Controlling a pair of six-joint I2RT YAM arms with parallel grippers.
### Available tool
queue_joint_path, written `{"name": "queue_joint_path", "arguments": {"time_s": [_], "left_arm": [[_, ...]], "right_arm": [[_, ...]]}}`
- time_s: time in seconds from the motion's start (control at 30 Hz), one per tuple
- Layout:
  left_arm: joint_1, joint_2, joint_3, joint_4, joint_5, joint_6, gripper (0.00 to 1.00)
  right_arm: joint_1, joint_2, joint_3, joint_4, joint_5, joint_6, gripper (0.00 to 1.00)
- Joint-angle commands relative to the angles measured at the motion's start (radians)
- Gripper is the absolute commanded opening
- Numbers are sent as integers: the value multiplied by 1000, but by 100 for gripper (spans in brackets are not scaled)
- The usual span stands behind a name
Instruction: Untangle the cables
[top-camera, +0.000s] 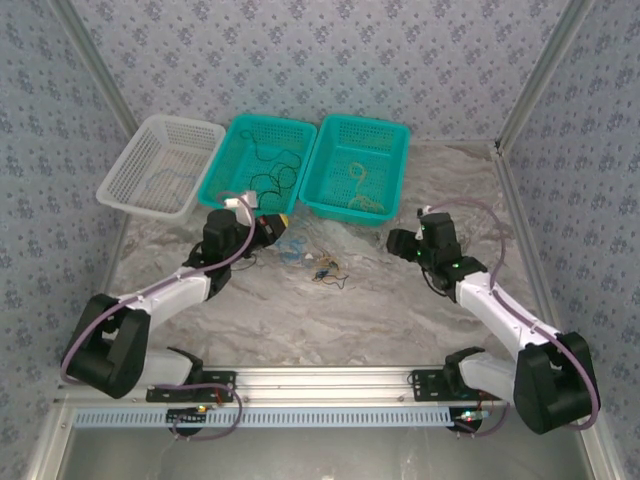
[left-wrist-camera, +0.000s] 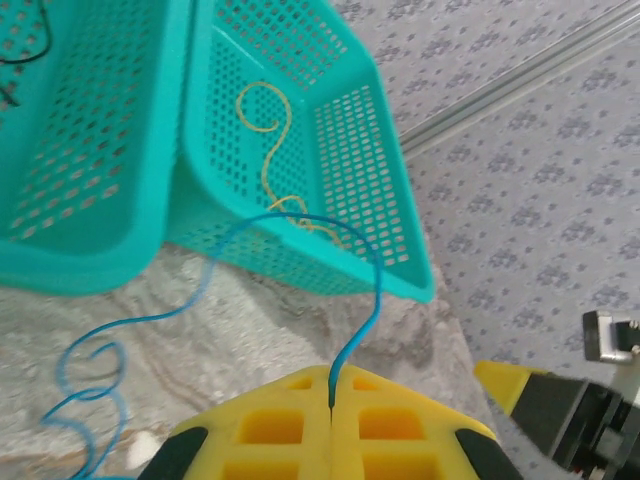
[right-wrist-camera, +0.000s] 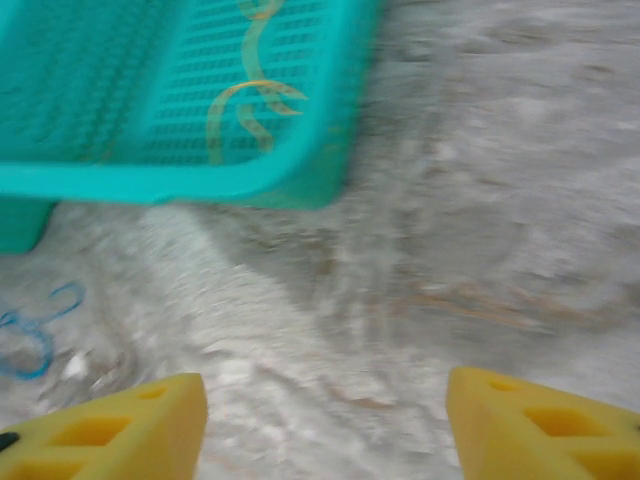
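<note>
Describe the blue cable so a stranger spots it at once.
Find the two teal baskets at the far side of the table. Before them lies a thin curly cable, pinched by the left gripper. It is blue; the baskets hold a black cable and a yellow cable.

Top camera looks down from behind; both wrist cameras show the table and teal baskets (left-wrist-camera: 365, 190).

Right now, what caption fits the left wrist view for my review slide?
Left gripper shut on a blue cable arcing before a teal basket holding a yellow cable.
</note>
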Motion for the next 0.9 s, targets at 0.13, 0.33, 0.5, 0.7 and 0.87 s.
{"name": "queue_joint_path", "arguments": {"time_s": [0.13, 0.33, 0.5, 0.7, 0.87], "left_arm": [[-33, -14, 60, -31, -26, -83, 0], [-41, -19, 64, -38, -55, -100, 0], [-42, -23, 59, -28, -62, -123, 0], [-42, -27, 58, -32, -68, -128, 0], [-45, -27, 56, -32, -68, -137, 0]], "right_arm": [[200, 34, 22, 199, -104, -56, 83], [324, 162, 40, 372, -82, 53, 92], [409, 287, 78, 484, -26, 134, 89], [449, 417, 94, 639, 8, 210, 64], [451, 499, 139, 709, -45, 220, 53]]}}
